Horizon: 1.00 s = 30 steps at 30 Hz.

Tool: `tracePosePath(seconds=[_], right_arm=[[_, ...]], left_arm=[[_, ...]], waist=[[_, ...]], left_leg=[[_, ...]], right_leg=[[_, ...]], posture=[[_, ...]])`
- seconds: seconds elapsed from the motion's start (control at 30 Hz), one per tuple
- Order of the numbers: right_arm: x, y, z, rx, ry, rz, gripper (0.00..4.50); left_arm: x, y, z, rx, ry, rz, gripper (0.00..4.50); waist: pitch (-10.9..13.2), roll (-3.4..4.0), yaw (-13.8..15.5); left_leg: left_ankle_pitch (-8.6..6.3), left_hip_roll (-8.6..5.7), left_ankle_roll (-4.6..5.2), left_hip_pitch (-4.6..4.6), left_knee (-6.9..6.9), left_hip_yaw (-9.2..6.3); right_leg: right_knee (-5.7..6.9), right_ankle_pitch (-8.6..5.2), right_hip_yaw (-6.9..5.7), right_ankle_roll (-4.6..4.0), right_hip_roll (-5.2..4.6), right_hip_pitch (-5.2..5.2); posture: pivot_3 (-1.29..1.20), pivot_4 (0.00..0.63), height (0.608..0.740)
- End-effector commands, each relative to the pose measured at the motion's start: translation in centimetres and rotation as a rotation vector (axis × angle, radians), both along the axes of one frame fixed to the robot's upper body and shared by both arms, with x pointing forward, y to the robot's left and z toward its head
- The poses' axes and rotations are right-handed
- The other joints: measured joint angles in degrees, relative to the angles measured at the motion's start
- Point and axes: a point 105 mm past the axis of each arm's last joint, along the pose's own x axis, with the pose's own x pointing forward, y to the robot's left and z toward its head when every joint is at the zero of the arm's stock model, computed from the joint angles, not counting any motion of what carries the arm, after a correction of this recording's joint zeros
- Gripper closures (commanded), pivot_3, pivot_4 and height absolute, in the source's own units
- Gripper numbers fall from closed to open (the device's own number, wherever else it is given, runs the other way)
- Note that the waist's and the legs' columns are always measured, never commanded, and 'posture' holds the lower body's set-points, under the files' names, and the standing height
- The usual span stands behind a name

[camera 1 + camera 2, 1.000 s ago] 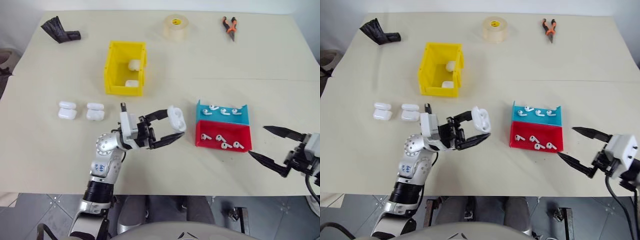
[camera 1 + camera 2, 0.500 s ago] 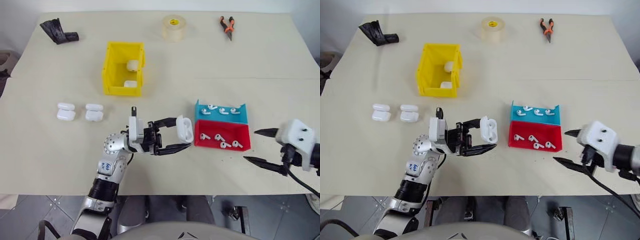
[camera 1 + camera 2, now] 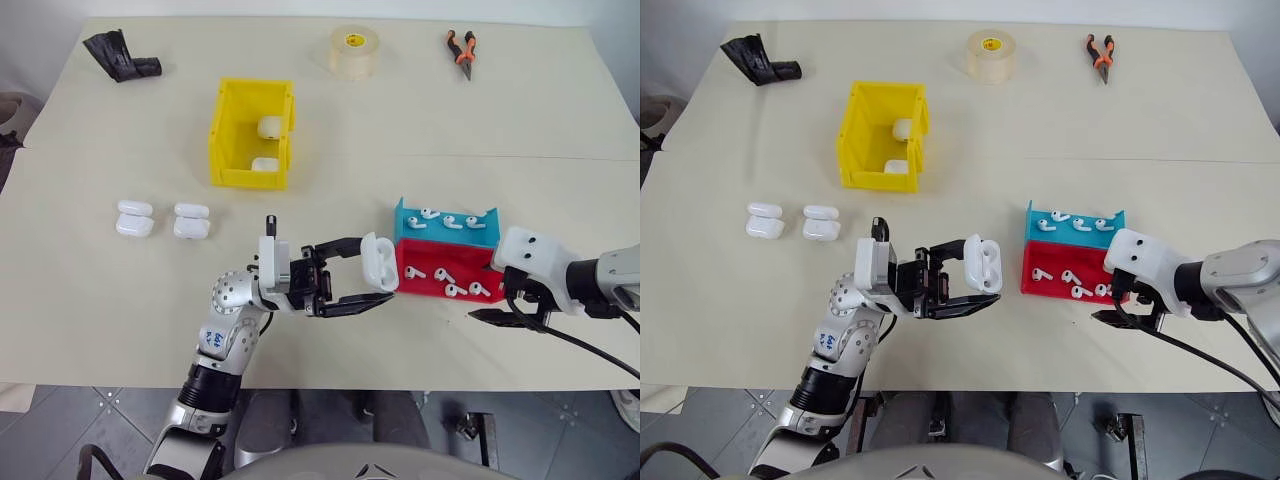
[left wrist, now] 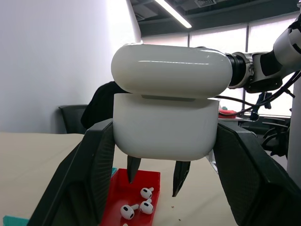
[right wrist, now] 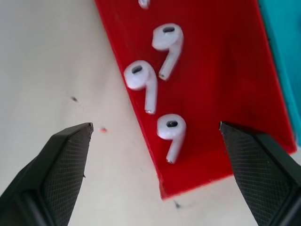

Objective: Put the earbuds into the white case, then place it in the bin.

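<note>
**Case held ready while the free arm lines up on the red tray**

Cream tabletop (image 3: pixel 560 110) carries everything in reach of both arms. Above its near edge the left gripper (image 3: pixel 375 285) is clamped across the body of the white case (image 3: pixel 377 262), just left of the trays, with the hinged lid cracked apart from the base in the left wrist view; that looks meant to present the case as a receptacle close to the supply. The right gripper (image 5: pixel 150 136) hangs over the near end of the red tray (image 3: pixel 448 262), its fingers spread wide either side of the nearest of the earbuds (image 5: pixel 170 134), so it seems set to pinch one. More buds lie in the blue tray (image 3: pixel 445 228) behind. The bin (image 3: pixel 228 140), far off to the left, already holds two cases, likely finished ones; two more cases (image 3: pixel 162 220) wait on the table nearer the robot than the bin, presumably unfilled
</note>
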Motion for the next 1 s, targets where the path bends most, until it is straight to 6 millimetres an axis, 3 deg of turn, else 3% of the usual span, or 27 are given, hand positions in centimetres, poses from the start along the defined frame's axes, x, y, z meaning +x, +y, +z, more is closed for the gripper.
tracePosePath(seconds=[0.03, 0.07, 0.17, 0.63, 0.73, 0.83, 1.0], right_arm=[[0.76, -0.76, 0.28, -0.049, -0.022, -0.01, 0.0], [0.91, -0.83, 0.2, -0.055, -0.02, -0.01, 0.0], [0.98, -0.59, -0.04, -0.058, 0.001, 0.008, 0.55], [1.25, -1.05, 0.08, -0.168, -0.018, 0.101, 0.55], [1.22, -1.25, -0.17, -0.183, -0.013, 0.109, 1.16], [1.29, -1.38, -0.23, -0.19, -0.014, 0.112, 2.09], [1.51, -1.42, -0.2, -0.198, -0.023, 0.12, 2.09]], left_arm=[[-0.84, -0.24, 1.08, -0.041, -0.034, -0.014, 1.74], [-0.84, -0.24, 1.08, -0.041, -0.032, -0.013, 1.74], [-0.82, -0.28, 1.08, -0.039, -0.029, -0.011, 1.74], [-0.63, -0.37, 0.94, -0.035, -0.022, -0.005, 1.74], [-0.61, -0.38, 0.94, -0.036, -0.021, -0.004, 1.74], [-0.57, -0.3, 0.96, -0.036, -0.02, -0.002, 1.74], [-0.47, -0.25, 0.96, -0.035, -0.02, 0.0, 1.74]], waist=[[0.0, 0.0, 0.07], [0.0, 0.0, 0.04], [0.0, 0.0, 0.07], [0.0, 0.0, 0.03], [0.0, 0.0, 0.02], [0.0, 0.0, 0.02], [0.0, 0.0, 0.03]], left_leg=[[0.0, 0.0, 0.0, 0.0, 0.01, 0.0], [0.0, 0.0, -0.01, 0.0, 0.02, -0.01], [0.0, 0.0, -0.01, 0.0, 0.02, 0.0], [0.01, 0.0, -0.01, -0.01, 0.01, 0.0], [0.01, 0.0, -0.02, -0.01, 0.01, 0.01], [0.01, 0.01, -0.02, -0.01, 0.01, 0.01], [0.01, 0.0, -0.02, -0.01, 0.02, 0.01]], right_leg=[[0.0, 0.0, 0.0, 0.0, 0.0, 0.0], [0.02, 0.0, 0.0, 0.0, 0.0, 0.0], [0.01, 0.0, 0.0, 0.01, 0.0, 0.0], [0.01, 0.01, -0.01, 0.01, 0.0, -0.01], [0.02, 0.01, -0.02, 0.01, 0.0, -0.01], [0.02, 0.01, -0.02, 0.01, 0.0, -0.01], [0.02, 0.01, -0.02, 0.01, 0.0, -0.01]], posture=[[0.0, 0.15, 0.74], [0.0, 0.15, 0.74], [0.0, 0.15, 0.74], [0.0, 0.15, 0.74], [0.0, 0.15, 0.74], [0.0, 0.15, 0.74], [0.0, 0.15, 0.74]])
